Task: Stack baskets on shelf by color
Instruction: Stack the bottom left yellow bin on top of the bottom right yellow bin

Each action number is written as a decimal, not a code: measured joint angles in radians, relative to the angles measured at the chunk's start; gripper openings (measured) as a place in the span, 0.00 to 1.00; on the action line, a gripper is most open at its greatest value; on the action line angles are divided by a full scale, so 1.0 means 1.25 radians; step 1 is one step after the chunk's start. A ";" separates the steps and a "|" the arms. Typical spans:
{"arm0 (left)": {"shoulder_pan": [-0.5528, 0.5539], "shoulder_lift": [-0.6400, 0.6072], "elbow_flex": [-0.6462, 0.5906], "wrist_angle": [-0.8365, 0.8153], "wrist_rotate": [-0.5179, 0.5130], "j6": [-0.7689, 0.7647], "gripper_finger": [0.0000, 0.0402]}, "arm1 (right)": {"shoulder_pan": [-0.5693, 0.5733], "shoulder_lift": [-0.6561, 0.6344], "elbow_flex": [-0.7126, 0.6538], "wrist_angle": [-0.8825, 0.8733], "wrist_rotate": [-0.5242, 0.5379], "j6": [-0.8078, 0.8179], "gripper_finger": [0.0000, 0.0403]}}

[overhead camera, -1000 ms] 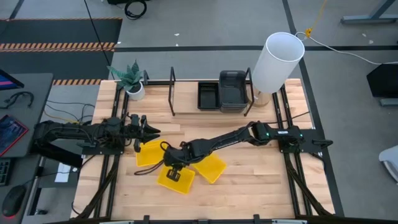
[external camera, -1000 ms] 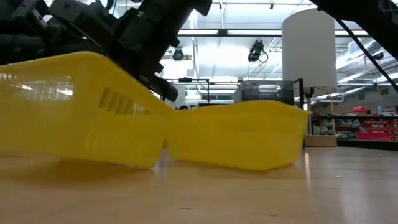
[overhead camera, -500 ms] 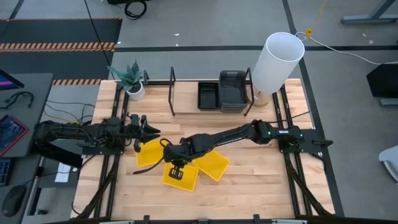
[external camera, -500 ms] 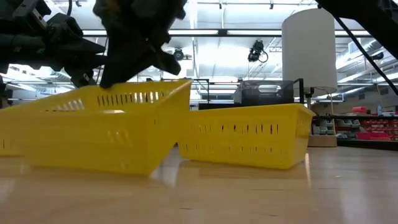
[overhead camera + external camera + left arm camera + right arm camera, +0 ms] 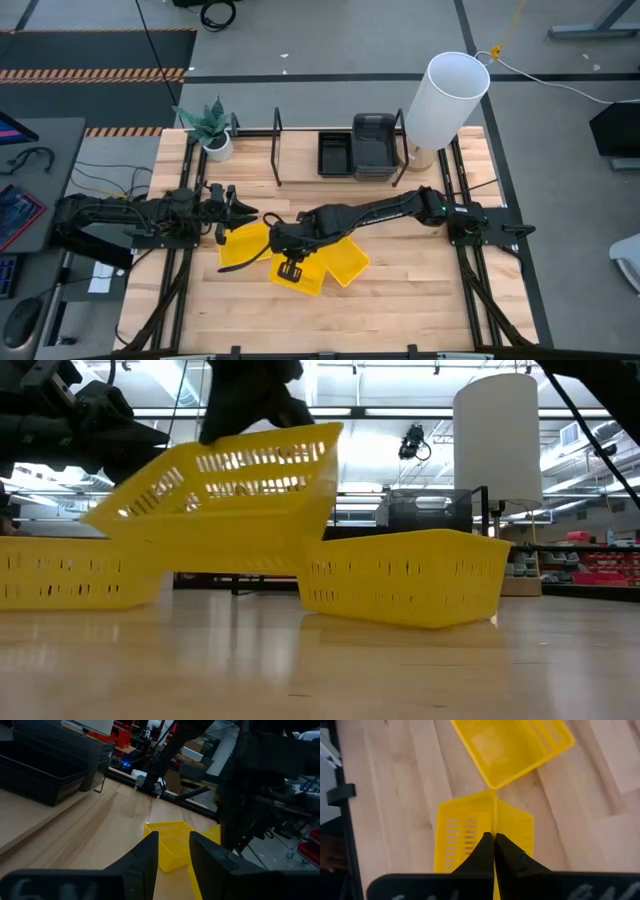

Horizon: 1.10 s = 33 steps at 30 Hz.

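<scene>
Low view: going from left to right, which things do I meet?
Yellow basket on the table → lifted, tilted yellow basket → another yellow basket on the table → white cylinder.

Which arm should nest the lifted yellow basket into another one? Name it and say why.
Right. The right gripper is shut on the lifted yellow basket, tilted clear of the table, between the other two yellow baskets. The left gripper hangs open at the table's left, holding nothing.

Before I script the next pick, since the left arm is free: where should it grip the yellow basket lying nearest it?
Probably the rim wall of the left yellow basket, from above. It sits upright and open-topped, so one finger can go inside, one outside. The left gripper is open beside it. The right gripper holds another yellow basket tilted above the table.
</scene>
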 joint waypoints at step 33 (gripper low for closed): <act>0.000 0.000 0.000 0.000 0.000 0.001 0.29 | 0.032 -0.117 -0.010 -0.381 0.130 0.188 0.00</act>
